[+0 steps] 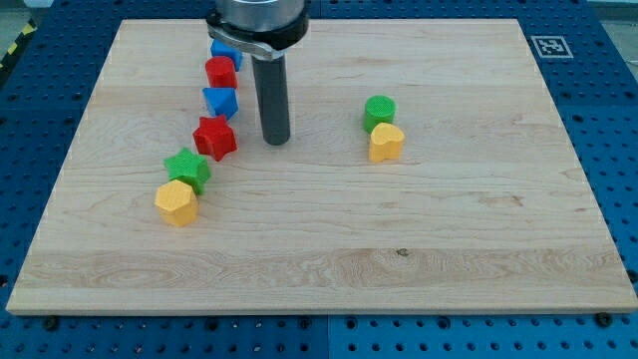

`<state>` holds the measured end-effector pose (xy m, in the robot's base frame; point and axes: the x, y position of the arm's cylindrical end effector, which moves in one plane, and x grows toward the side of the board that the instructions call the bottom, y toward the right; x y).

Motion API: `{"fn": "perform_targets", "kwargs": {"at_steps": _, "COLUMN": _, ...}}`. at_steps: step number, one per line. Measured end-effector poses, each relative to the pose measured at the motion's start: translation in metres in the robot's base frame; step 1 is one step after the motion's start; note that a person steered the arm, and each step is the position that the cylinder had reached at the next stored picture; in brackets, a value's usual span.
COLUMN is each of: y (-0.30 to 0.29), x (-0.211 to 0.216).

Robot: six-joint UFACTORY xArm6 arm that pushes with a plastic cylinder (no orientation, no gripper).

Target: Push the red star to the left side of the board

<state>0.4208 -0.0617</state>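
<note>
board (329, 249): pale wood, visible grain, smooth matt | red star (214, 138): ridged matt plastic | yellow block (386, 143): same ridged plastic look | rod (273, 100): dark, slight sheen | blue base (608, 120): perforated, matt

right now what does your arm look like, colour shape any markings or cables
Only my arm's end shows: a straight dark grey, near-black round rod with a slight sheen, hanging from a wider dark round mount edged by a silvery ring at the view's top. My tip is blunt and flat-ended, to the right of the red star. No cables or markings are visible.
</note>
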Motion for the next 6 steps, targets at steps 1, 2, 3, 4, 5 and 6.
{"fn": "perform_targets", "kwargs": {"at_steps": 1, "y": -0.018, "x": 0.005}}
{"fn": "perform_targets", "kwargs": {"at_steps": 2, "y": -0.040, "x": 0.010}}
{"fn": "perform_targets", "kwargs": {"at_steps": 3, "y": -0.063, "x": 0.010}}
{"fn": "perform_targets", "kwargs": {"at_steps": 4, "y": -0.075, "x": 0.010}}
{"fn": "perform_targets", "kwargs": {"at_steps": 5, "y": -0.071, "x": 0.010}}
{"fn": "perform_targets", "kwargs": {"at_steps": 6, "y": -0.037, "x": 0.010}}
